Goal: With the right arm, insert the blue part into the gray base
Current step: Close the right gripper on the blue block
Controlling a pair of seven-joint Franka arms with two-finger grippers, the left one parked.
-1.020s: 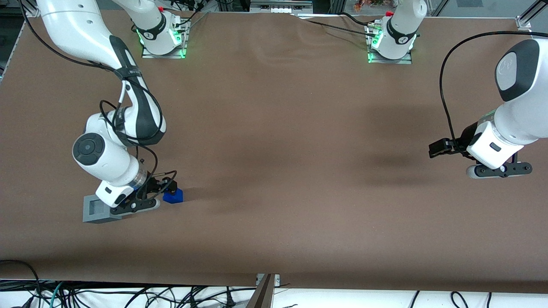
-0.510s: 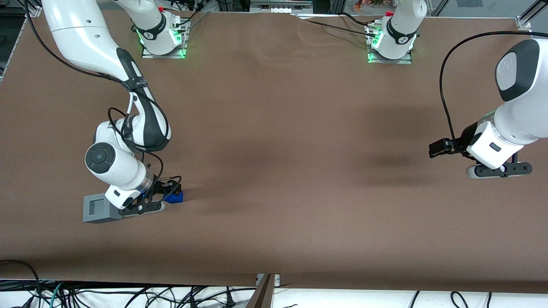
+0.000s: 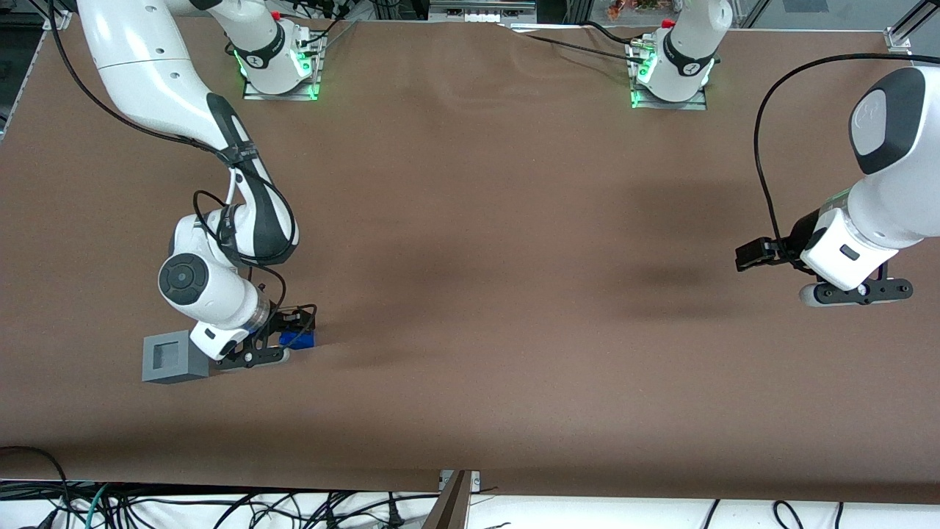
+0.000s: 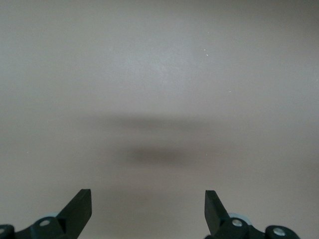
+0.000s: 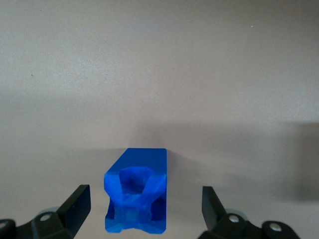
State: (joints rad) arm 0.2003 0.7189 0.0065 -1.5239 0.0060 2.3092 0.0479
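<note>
Since one second ago, we see the right arm [image 3: 213, 294] has shifted away from the gray base [image 3: 171, 358] toward the blue part [image 3: 297, 339]. From the front, the gripper [image 3: 275, 339] now hangs low over the blue part, which lies on the brown table [image 3: 514, 257] beside the base, not touching it. From the right wrist, we see the gripper [image 5: 144, 206] spread wide, one finger on each side of the blue part [image 5: 137, 196], both apart from it.

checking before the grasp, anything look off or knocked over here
Nothing stands out. The blue part lies intact on the table between the open fingers of the gripper. The gray base sits flat beside it, recess up and empty.
</note>
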